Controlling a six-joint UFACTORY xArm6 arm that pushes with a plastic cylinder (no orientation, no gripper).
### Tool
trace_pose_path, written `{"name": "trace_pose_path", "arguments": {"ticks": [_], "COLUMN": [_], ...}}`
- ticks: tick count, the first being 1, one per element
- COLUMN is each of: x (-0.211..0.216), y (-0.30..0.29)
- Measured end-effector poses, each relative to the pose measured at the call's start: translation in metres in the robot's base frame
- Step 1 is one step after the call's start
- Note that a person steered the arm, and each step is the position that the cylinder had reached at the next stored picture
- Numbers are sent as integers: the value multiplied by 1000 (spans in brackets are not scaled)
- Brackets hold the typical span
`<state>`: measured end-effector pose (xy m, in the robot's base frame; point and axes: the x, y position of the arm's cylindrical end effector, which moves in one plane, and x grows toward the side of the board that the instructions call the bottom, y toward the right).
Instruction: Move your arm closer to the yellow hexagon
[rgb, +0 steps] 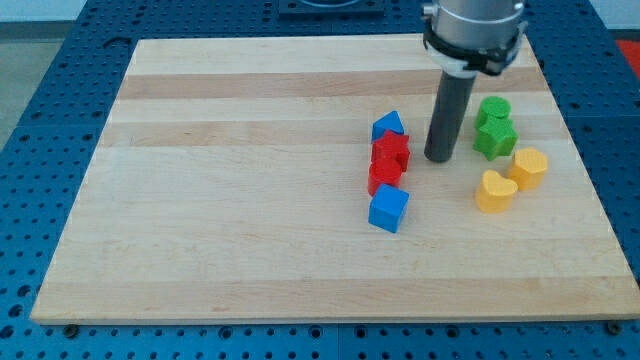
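Blue perforated metal frames a pale wooden table (250, 180) that fills most of the view. All the blocks sit in the view's right half. A column runs down the middle-right: a blue triangle (388, 125) at the top, a red star (391, 150) touching it, a second red block (384, 177) below, then a blue cube (388, 208). Further right sit a green block (492, 108) and a green star (494, 137). Below them are two yellow pieces: the yellow hexagon (529, 167) near the right edge, and a yellow heart (495, 191) just beside it, lower left.

The arm carries no opening end effector, only a dark rod. Its tip (438, 158) rests on the table between the red star and the green star, touching neither.

The approach looks under way but unfinished: the hexagon lies to the view's right and slightly below. The next move probably calls for a slide right and down, passing under the green star and above the heart without nudging either.
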<state>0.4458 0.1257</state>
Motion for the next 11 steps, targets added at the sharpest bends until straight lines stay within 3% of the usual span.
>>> {"name": "trace_pose_path", "arguments": {"ticks": [2, 4, 5, 9, 11], "x": [56, 159, 142, 59, 62], "y": [0, 26, 94, 101, 130]}}
